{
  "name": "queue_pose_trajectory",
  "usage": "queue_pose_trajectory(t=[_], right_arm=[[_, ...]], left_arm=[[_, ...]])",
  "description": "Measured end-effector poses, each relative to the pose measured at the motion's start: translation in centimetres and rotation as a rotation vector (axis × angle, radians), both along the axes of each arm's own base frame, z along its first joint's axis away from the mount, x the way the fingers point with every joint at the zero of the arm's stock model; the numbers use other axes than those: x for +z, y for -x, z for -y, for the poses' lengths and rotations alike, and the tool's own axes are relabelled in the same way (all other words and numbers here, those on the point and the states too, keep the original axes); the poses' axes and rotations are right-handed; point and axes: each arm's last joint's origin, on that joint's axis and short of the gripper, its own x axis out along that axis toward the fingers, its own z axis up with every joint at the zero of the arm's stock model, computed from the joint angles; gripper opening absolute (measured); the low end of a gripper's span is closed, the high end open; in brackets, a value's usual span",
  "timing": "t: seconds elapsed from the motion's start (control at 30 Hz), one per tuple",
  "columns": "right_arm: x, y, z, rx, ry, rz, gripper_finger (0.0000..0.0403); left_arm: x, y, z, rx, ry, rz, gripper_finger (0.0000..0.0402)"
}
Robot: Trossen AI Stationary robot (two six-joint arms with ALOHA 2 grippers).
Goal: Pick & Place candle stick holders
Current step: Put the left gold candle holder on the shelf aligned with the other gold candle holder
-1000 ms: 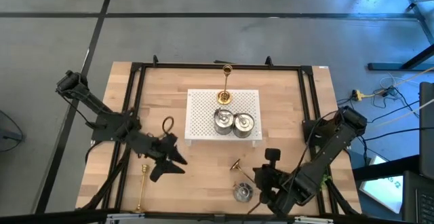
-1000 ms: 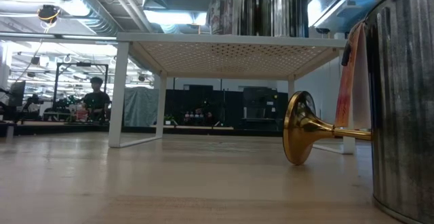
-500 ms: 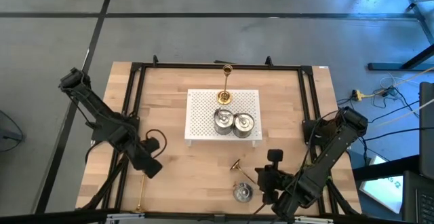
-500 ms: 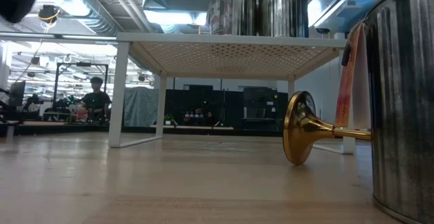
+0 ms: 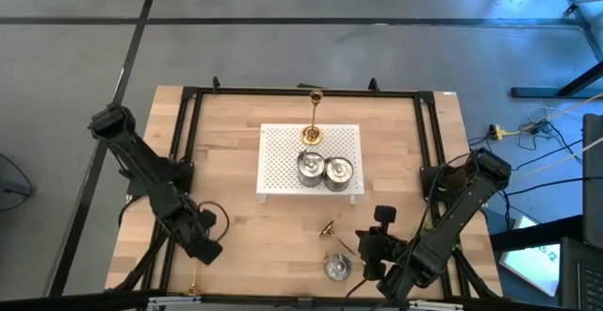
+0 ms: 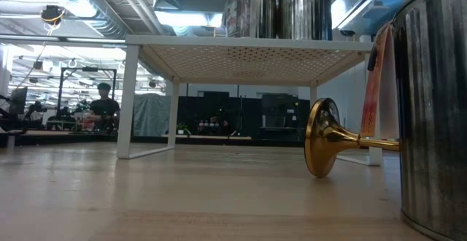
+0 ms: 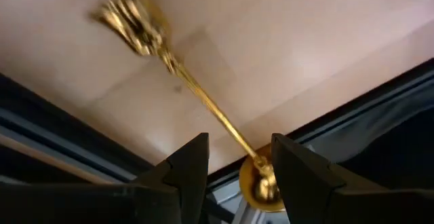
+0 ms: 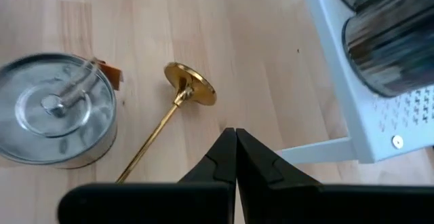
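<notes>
your left end effector (image 7: 239, 159) hovers above the fallen gold candlestick (image 7: 196, 95), grip part open; right end effector (image 8: 235, 149) clenched beside the white stand (image 8: 352, 108).

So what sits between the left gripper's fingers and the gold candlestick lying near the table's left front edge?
Nothing. In the left wrist view the left gripper has its open fingers above the lying gold candlestick, with bare wooden table and black frame rails around it.

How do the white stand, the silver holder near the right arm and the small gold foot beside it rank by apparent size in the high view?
1. White stand, clearly largest.
2. Silver holder.
3. Gold foot, smallest.
</notes>
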Motion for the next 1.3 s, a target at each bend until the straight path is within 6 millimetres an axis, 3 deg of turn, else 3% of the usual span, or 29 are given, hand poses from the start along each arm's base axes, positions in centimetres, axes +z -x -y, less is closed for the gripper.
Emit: queue_pose_trajectory(t=[0.13, 0.33, 0.57, 0.8, 1.0, 1.17, 1.3], right_arm=[[-0.6, 0.1, 0.1, -0.020, -0.010, 0.005, 0.0004], [-0.7, 0.1, 0.2, -0.050, -0.019, 0.031, 0.0004], [-0.4, 0.1, 0.0, -0.052, -0.033, 0.085, 0.0004], [1.0, 1.5, 0.0, 0.040, -0.212, 0.213, 0.0004], [0.1, 2.6, 0.9, 0.193, -0.447, 0.231, 0.0004], [-1.9, 2.0, 1.9, 0.202, -0.458, 0.205, 0.0003], [-2.4, 1.5, 2.5, 0.178, -0.443, 0.191, 0.0003]], left_arm=[[-1.7, -0.3, 1.5, -0.026, 0.013, -0.044, 0.0155], [-3.3, -0.4, 2.2, -0.051, -0.019, -0.097, 0.0155], [-4.1, -0.6, 2.4, -0.063, -0.037, -0.106, 0.0155], [-4.5, -0.8, 2.7, -0.089, -0.025, -0.088, 0.0149], [-5.0, -0.7, 2.8, -0.122, -0.037, -0.098, 0.0095], [-5.0, -0.8, 2.8, -0.147, -0.031, -0.096, 0.0017], [-4.8, -0.7, 2.8, -0.170, -0.026, -0.084, 0.0012]])
